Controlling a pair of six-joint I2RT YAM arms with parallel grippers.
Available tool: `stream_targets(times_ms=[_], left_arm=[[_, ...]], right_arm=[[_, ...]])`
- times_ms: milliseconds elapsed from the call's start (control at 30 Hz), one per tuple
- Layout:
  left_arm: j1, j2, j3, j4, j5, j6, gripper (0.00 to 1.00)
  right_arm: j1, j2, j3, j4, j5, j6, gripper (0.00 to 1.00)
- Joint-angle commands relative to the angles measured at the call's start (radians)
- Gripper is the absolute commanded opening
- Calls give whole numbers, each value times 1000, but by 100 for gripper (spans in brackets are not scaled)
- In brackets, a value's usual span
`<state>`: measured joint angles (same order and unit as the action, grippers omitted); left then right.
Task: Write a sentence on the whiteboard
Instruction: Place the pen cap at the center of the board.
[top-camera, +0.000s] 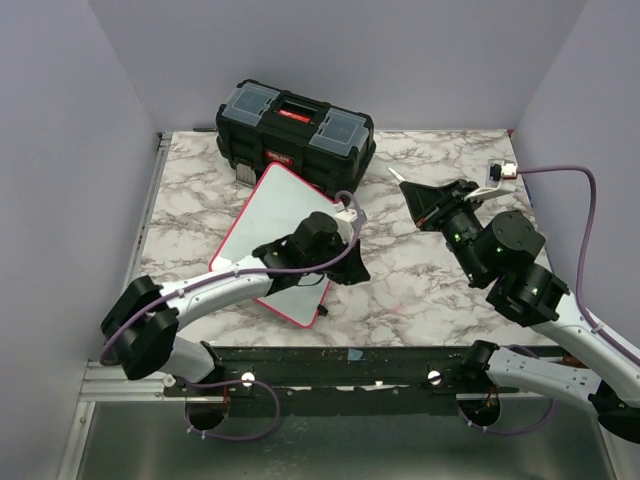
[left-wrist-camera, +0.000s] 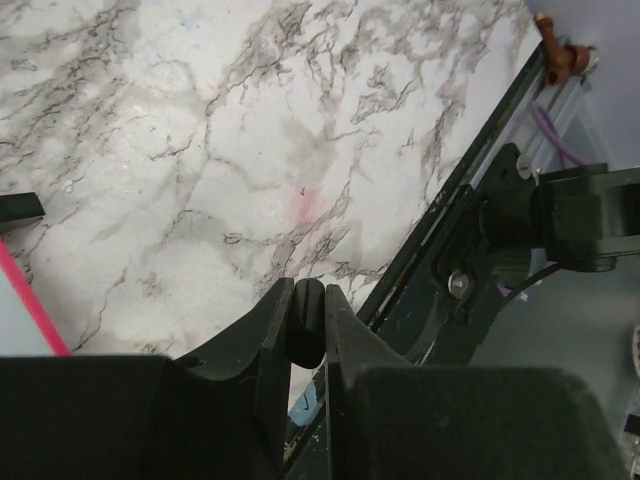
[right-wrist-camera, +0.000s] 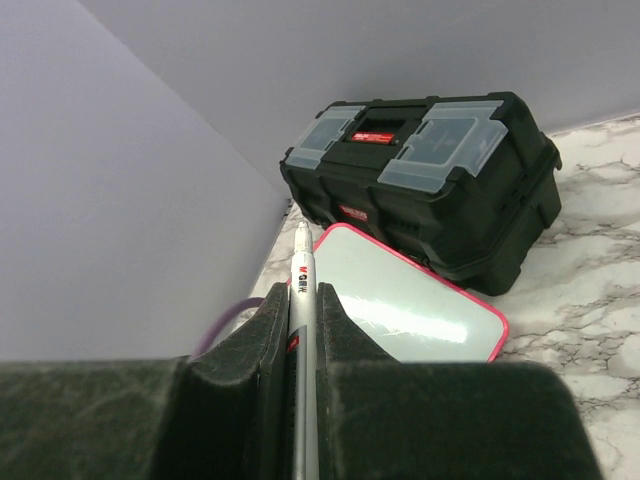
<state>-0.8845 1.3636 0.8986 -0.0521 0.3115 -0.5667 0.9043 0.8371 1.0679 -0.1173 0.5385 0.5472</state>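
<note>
currently judged pre-writing: right jaws pinch the marker (right-wrist-camera: 302, 268), left jaws a small dark piece (left-wrist-camera: 305, 325); blank whiteboard (right-wrist-camera: 400, 305) needs the tip lowered.

Glossy whiteboard (right-wrist-camera: 410, 300), matt plastic toolbox (right-wrist-camera: 450, 210)

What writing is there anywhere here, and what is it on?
Nothing reads clearly.
On the marker: a red-and-black logo print, too blurred to read.
On the toolbox: white lettering on red labels, handle and front, too small to read.
On the whiteboard: no writing.
</note>
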Motion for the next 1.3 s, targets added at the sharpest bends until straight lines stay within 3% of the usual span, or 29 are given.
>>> stream_targets(times_ms=[0, 600, 800, 1067, 1267], left_arm=[[-61, 132, 107, -27, -51, 65, 0], [-116, 547, 347, -18, -9, 97, 0], [-116, 625, 418, -37, -12, 98, 10], [-116, 649, 457, -52, -1, 107, 33], [-116, 640, 467, -63, 1, 106, 42]], right_arm=[[7, -6, 29, -37, 61, -24, 1], [7, -7, 14, -42, 63, -6, 1], [7, -13, 6, -45, 60, 2, 1], [6, -29, 1, -54, 64, 7, 1], [6, -38, 2, -62, 64, 7, 1]])
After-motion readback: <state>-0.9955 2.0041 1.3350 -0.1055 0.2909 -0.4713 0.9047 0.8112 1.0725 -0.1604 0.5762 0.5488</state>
